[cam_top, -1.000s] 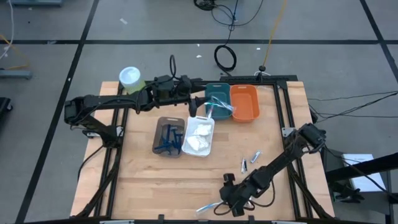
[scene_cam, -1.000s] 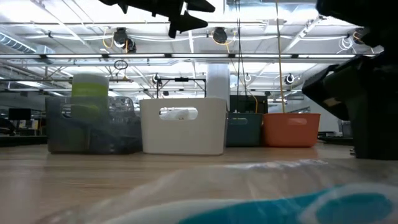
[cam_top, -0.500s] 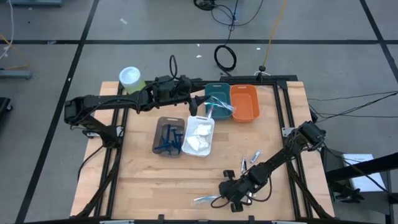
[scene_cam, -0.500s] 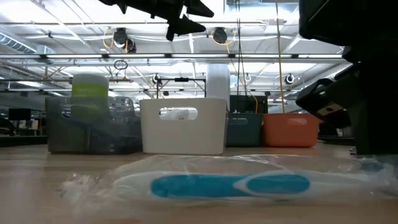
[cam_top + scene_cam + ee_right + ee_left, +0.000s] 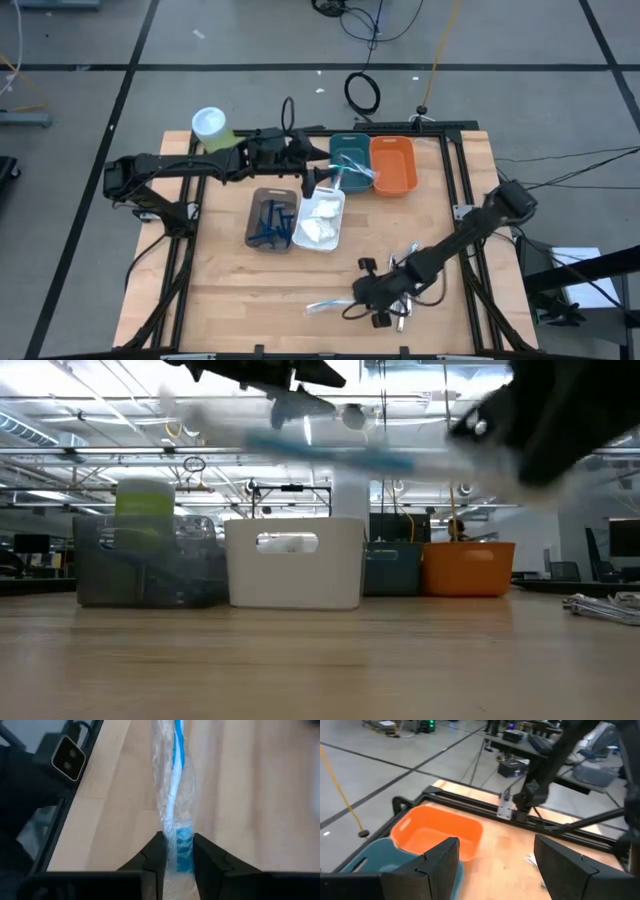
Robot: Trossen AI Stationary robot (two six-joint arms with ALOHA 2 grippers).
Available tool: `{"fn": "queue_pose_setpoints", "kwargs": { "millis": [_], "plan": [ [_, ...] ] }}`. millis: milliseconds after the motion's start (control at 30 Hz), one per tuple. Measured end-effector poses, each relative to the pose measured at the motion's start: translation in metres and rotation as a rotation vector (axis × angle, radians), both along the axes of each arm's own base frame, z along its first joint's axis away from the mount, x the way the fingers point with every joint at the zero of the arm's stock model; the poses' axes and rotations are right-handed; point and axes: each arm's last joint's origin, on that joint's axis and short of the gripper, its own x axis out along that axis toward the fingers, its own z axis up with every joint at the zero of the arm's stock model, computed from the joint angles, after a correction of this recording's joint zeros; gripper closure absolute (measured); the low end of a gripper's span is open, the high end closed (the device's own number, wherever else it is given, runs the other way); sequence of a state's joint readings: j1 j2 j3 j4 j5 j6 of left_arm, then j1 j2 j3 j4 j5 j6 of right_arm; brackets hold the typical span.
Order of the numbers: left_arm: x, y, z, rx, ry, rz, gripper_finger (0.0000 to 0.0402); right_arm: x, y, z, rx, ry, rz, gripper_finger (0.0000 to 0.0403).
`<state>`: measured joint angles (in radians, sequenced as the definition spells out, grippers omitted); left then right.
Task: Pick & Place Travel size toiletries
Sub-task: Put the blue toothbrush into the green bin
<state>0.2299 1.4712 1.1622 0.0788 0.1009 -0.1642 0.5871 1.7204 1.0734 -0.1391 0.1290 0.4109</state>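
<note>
High view: right gripper (image 5: 352, 301) grips a blue-and-white wrapped toothbrush (image 5: 322, 306) above the counter's (image 5: 230, 290) near edge. Low view: toothbrush airborne, clearing the white bin (image 5: 294, 561). Left wrist view: left gripper (image 5: 495, 862), jaws spread and empty, waits over the teal bin (image 5: 375, 857). Right wrist view: jaws pinch the wrapper end for carrying.

no legible text, no labels, brands, numbers or signs on anything in view
</note>
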Motion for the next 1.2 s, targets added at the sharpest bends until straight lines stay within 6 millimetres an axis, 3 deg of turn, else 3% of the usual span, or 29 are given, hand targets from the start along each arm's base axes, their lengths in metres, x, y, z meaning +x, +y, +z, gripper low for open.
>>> {"fn": "queue_pose_setpoints", "kwargs": {
  "millis": [233,333,500,667,867,967,1200],
  "plan": [
    [-0.004,-0.01,0.006,0.007,-0.008,-0.031,0.0151,-0.034,-0.018,0.064,-0.132,-0.17,-0.105,0.0342],
    [-0.009,-0.017,0.012,0.038,-0.004,-0.09,0.0151,-0.058,-0.027,0.072,-0.201,-0.253,-0.174,0.0342],
    [-0.012,-0.035,0.01,0.148,-0.106,-0.234,0.0151,-0.086,-0.049,0.065,-0.257,-0.444,-0.317,0.0342],
    [-0.02,-0.042,-0.023,0.178,-0.291,-0.221,0.0151,-0.097,-0.069,0.056,-0.282,-0.703,-0.37,0.0342],
    [-0.032,-0.044,-0.057,0.084,-0.524,-0.208,0.0151,-0.102,-0.105,0.043,-0.262,-0.98,-0.51,0.0342],
    [-0.026,-0.046,-0.063,0.072,-0.548,-0.215,0.0151,-0.1,-0.123,0.033,-0.238,-1.04,-0.501,0.0342],
    [0.011,-0.055,-0.072,0.115,-0.516,-0.25,0.0151,-0.086,-0.145,0.023,-0.229,-1.019,-0.518,0.0342]
  ]
}}
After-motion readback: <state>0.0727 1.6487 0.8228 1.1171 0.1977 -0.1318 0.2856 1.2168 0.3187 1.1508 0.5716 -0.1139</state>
